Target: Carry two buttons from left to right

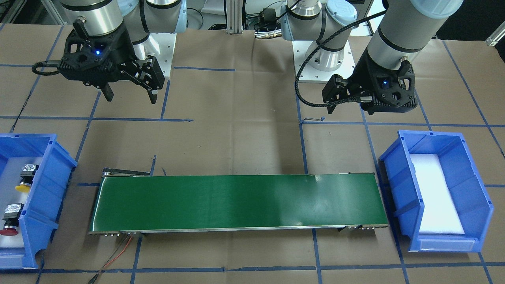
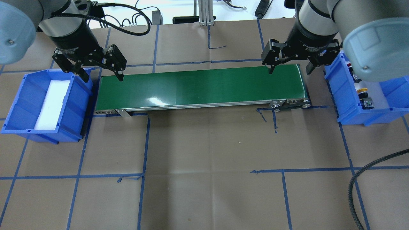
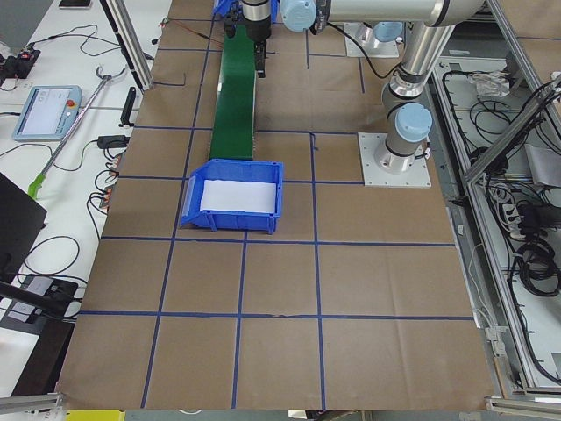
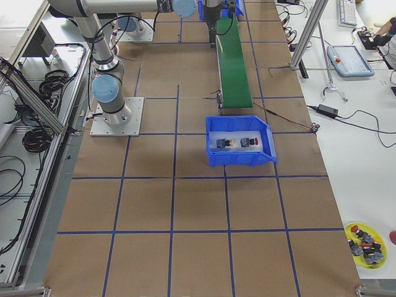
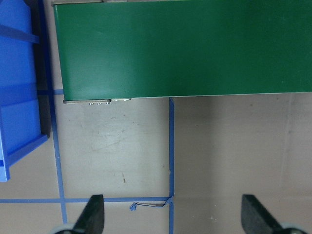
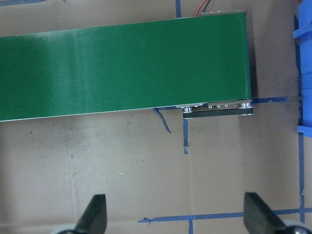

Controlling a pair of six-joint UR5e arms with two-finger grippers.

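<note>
Papered surface (image 1: 236,138), green conveyor (image 1: 236,203); left gripper (image 2: 103,76) and right gripper (image 2: 289,71) hover, jaws spread, empty.
Yellow button (image 1: 25,177) and red button (image 1: 10,221) sit in right bin (image 1: 43,197); right gripper may clip its wall, and the caps may slip.

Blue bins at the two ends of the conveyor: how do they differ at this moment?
The right-side bin holds the yellow button and the red button; the left-side bin holds only its white foam pad. The left-side bin sits close against the conveyor belt's end; the right-side bin leaves a strip of table between. Both are the same blue open-topped shape, foam-lined.
</note>
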